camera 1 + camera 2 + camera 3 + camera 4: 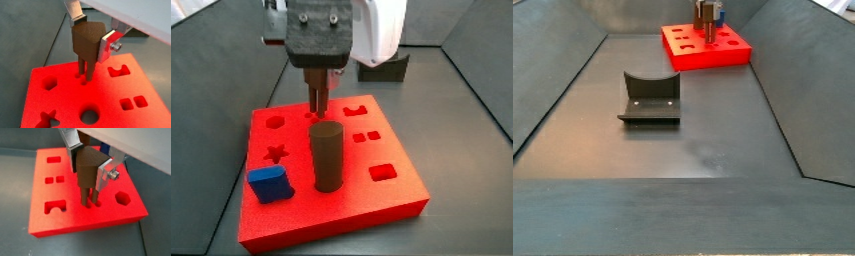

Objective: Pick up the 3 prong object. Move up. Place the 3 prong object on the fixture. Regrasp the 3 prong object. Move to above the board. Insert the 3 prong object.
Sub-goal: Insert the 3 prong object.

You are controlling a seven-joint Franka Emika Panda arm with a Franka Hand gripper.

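Wrist views: gripper (93,31) sits right above the board (67,107), jaws clamped on the 3 prong object (87,42), a brown block pinched between the silver finger plates. One finger (107,45) shows a screw head on its outer side. Prongs point down from the block and their tips hover just above the red surface near the board's middle. On the board around the prongs: a notched cut-out (118,71), a pair of small squares (133,103), a round hole (89,116), a star (48,119), a hexagon-like hole (51,84).

In the other wrist picture the same grasp: gripper (90,158) holds the 3 prong object (85,172) over the board (80,225), prongs down just above the red top, between the notched cut-out (55,206) and a hexagon hole (123,198).

Side view, close: gripper (317,75) hangs over the board (392,205), toward its far half. A tall dark brown cylinder (326,157) stands upright in the board, nearer the camera than the gripper. A blue block (267,183) sits at the board's near-left corner, beside the star.

Side view, far: the board (727,52) lies at the far end of the grey floor. Gripper (708,14) is above it. The fixture (649,97) stands well apart from the board, nearer the camera, empty.

No readable writing or brand marks anywhere.
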